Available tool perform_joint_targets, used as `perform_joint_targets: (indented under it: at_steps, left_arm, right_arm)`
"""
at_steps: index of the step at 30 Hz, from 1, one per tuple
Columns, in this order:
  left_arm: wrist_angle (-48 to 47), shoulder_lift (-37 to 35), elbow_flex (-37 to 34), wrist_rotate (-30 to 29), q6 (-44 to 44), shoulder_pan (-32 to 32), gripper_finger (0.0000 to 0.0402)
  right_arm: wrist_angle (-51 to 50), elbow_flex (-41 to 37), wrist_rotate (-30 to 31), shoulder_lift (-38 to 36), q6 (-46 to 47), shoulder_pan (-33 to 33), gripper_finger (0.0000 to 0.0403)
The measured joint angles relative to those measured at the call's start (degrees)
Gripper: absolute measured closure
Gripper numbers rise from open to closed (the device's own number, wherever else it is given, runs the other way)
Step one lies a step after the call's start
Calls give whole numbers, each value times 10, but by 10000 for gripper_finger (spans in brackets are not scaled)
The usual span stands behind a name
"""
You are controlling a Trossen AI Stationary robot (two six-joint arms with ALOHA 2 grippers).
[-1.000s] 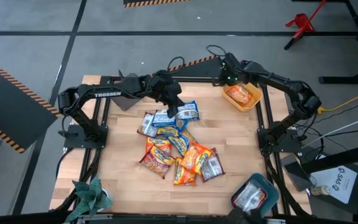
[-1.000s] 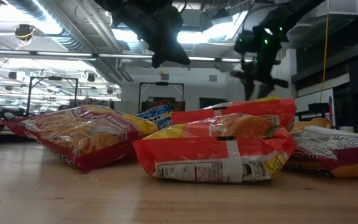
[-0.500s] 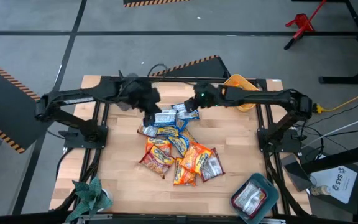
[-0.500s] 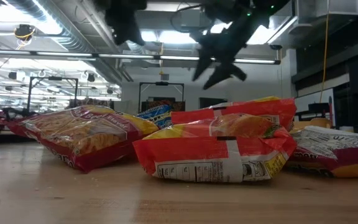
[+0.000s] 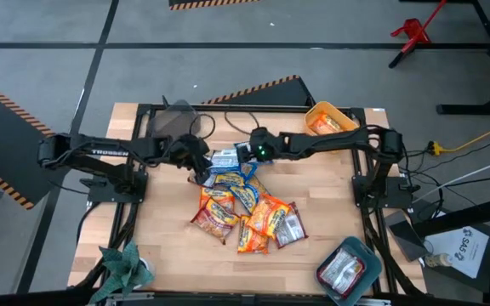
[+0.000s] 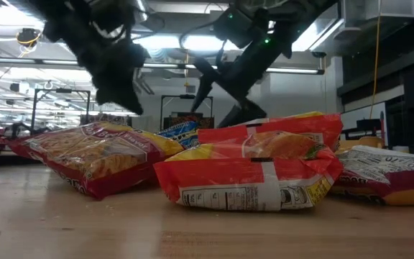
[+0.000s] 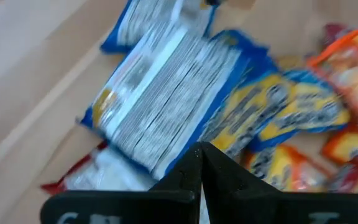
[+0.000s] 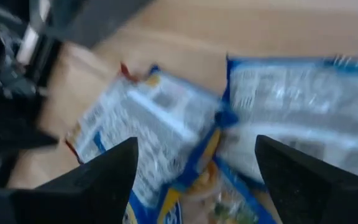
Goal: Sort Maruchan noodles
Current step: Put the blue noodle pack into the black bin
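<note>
The Maruchan noodles (image 5: 243, 206) lie in a loose heap mid-table: blue-and-yellow packets at the far end, orange and silver-red ones nearer. My left gripper (image 5: 202, 169) is shut and hovers at the heap's far left corner, its tips (image 7: 199, 152) over a blue packet (image 7: 166, 93). My right gripper (image 5: 238, 155) is open and hangs above the far blue packets (image 8: 151, 124), one finger on either side, apart from them. In the low view both grippers, the left (image 6: 124, 101) and the right (image 6: 218, 101), hang above the heap.
A yellow bin (image 5: 344, 134) at the far right holds an orange packet. A teal bin (image 5: 366, 253) at the near right corner holds a silver packet. A grey bin (image 5: 173, 121) stands at the far left. A teal crumpled thing (image 5: 124, 268) sits at the near left corner.
My right gripper has swung from over the yellow bin toward the table's left, come down over the heap's far end, and opened wider. My left gripper has gone from the heap's far middle toward the left edge and down. The packets have stayed put.
</note>
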Motion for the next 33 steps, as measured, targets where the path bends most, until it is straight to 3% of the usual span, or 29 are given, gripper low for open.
perform_joint_targets:
  at_steps: [4,14,30,33]
  left_arm:
    - [2,0,-32,-17,-17,-1,401]
    - [107,15,-109,-31,-58,0,401]
    - [224,105,-113,3,-64,0,401]
    - [228,106,-113,3,-69,0,401]
  right_arm:
    - [17,0,-13,21,16,10,100]
    - [51,0,-19,34,32,15,104]
    - [62,1,32,41,56,19,104]
    - [71,0,15,65,63,18,104]
